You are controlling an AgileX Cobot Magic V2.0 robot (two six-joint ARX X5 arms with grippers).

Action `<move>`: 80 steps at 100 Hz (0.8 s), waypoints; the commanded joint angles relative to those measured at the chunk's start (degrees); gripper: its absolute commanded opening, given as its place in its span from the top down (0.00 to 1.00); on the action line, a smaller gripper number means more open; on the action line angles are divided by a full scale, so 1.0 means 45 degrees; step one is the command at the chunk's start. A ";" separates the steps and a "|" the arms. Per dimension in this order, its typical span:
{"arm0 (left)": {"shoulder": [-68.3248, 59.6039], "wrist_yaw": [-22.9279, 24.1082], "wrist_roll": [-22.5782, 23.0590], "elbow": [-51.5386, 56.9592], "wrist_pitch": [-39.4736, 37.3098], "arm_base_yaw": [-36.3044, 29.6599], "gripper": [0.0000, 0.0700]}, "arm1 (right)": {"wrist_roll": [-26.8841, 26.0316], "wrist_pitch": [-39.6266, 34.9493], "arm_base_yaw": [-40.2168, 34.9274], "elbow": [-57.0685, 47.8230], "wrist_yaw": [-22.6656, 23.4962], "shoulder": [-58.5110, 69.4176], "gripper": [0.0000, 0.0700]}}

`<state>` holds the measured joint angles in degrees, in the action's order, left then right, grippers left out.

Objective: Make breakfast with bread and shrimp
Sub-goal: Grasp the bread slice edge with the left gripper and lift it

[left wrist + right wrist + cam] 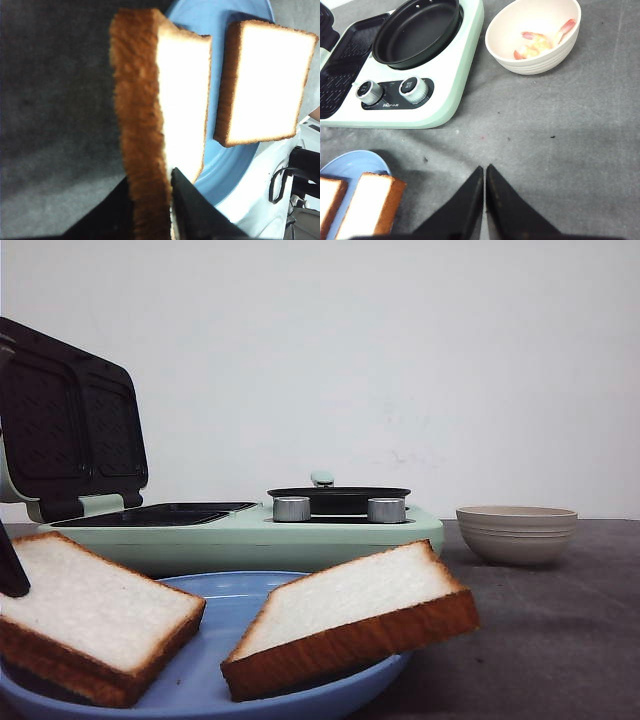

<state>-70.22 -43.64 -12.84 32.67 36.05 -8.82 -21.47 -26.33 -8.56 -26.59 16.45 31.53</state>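
Our left claw (152,200) pinches one bread slice (160,100) at the blue plate's (235,170) edge. Our right claw (484,200) hangs closed, empty, above the worktop (560,140).

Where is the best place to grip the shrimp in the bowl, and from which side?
Probably from above, across the curved middle of the shrimp: the bowl walls block any sideways approach. The right gripper, now shut over bare table, would have to open first.

Two bread slices are set on a plate (300,695) up front, one slice (90,615) on the left, the other (350,615) on the right. Behind them a breakfast maker (250,530) is placed, lid (70,420) raised at its left, pan (338,500) on its right. Further right a bowl (516,532) is found, with what looks like shrimp (540,44) inside.
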 commanded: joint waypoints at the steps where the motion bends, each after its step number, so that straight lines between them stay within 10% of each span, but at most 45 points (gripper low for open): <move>1: -0.0165 0.0073 0.0374 0.0131 -0.0102 -0.0049 1.00 | -0.0092 0.0136 -0.0010 -0.0121 0.0015 0.0049 1.00; 80: 0.0869 -0.0981 0.0408 0.0131 -0.1690 -0.0058 1.00 | -0.0092 0.0136 -0.0010 -0.0121 0.0005 0.0044 1.00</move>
<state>-66.72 -47.75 -11.53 32.67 29.52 -8.91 -21.47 -26.33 -8.56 -26.59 16.45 31.53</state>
